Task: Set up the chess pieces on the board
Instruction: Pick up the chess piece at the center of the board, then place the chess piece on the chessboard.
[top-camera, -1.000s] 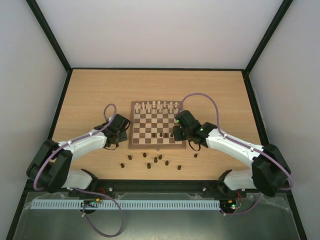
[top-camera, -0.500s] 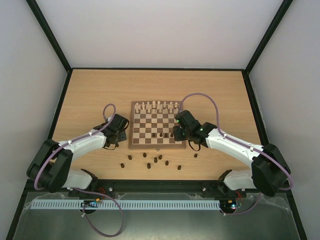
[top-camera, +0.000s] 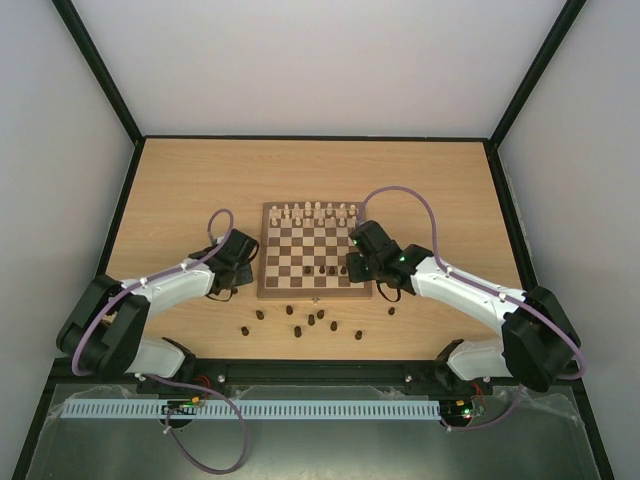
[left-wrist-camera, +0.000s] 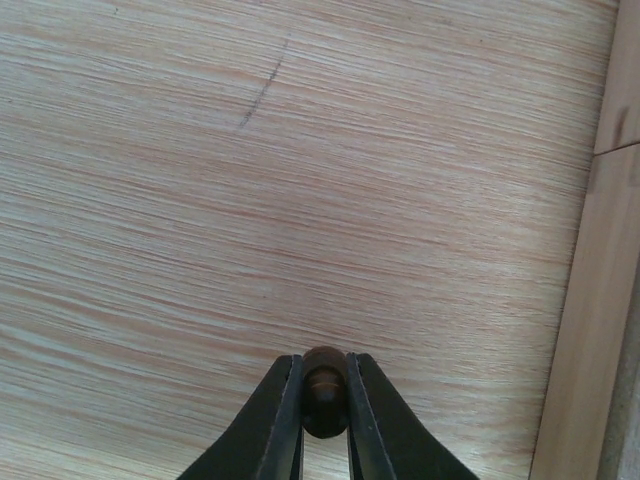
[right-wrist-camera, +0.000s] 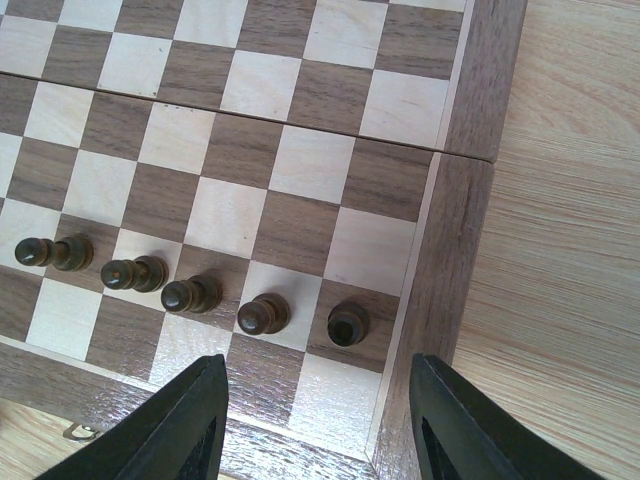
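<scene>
Left tool (left-wrist-camera: 325, 362) clenched on a dark pawn (left-wrist-camera: 325, 395) over the worktop (left-wrist-camera: 300, 200), just left of the board (left-wrist-camera: 590, 300); right tool (right-wrist-camera: 318, 375) hangs released above five pawns (right-wrist-camera: 192, 294).

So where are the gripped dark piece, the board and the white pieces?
Dark piece (left-wrist-camera: 325, 385): left wrist view, its rounded top.
Board (right-wrist-camera: 456, 250): right wrist view, its right border.
White pieces (top-camera: 318, 209): top view, middle of the row.

Top camera looks down from behind over the whole bench (top-camera: 180, 190); wrist cameras look down close, right on the board (right-wrist-camera: 455, 260) corner, left beside it
</scene>
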